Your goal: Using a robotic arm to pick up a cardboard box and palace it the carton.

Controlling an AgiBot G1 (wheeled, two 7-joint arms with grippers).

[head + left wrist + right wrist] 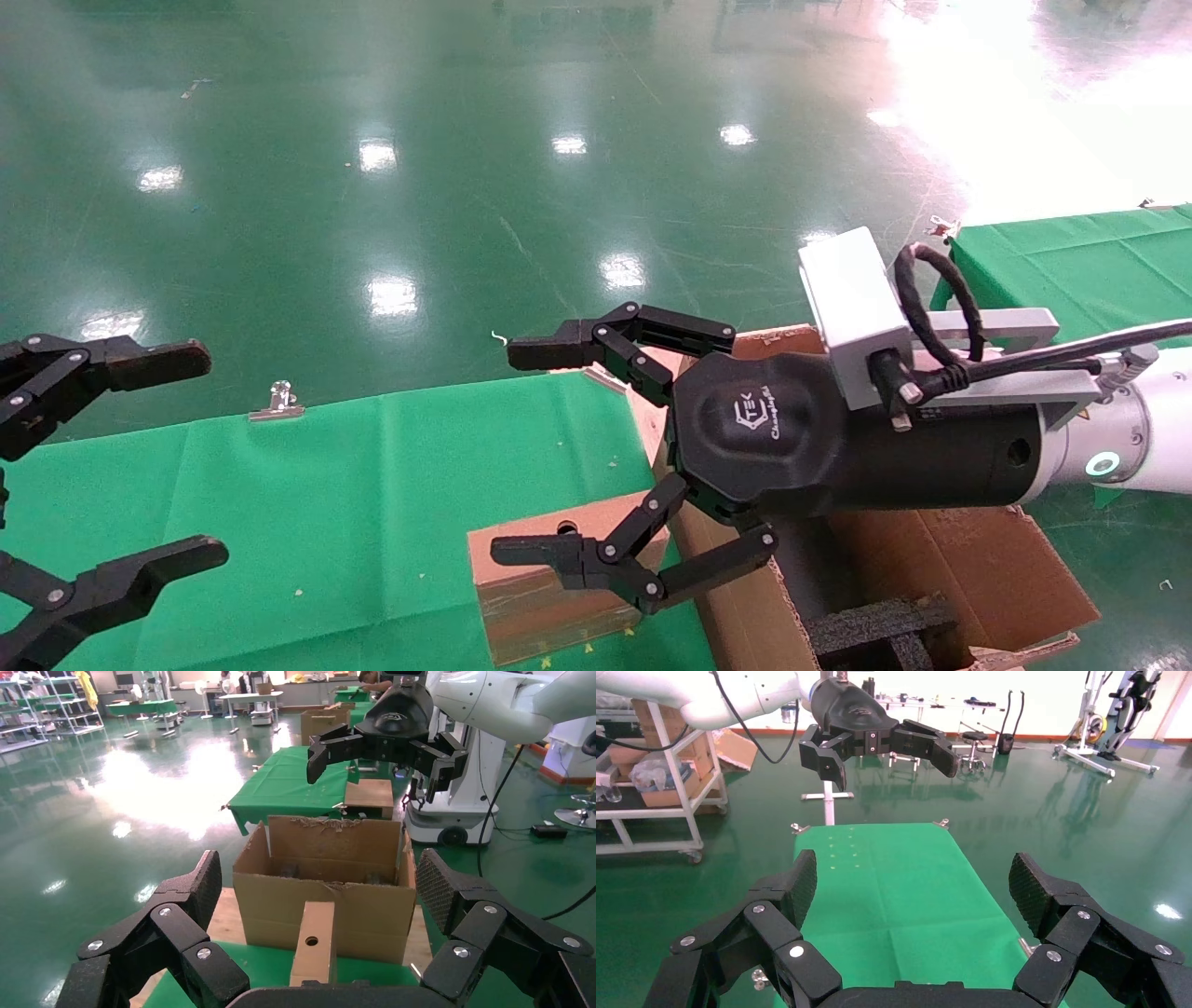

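Right hand (521, 447) (spread wide) partly hides cardboard box (535, 610)

Lying on the table (326, 485) near its right end: the cardboard box (549, 596), just left of the carton (968, 568), which is standing on the table's right end. Sitting inside the carton: foam blocks (885, 629). Hovering above box and carton edge, fingers spread wide and empty: right gripper (596, 457). Hanging over the table's left end, also spread: left gripper (121, 457). Standing farther right, beyond the carton: a second table (1071, 252).
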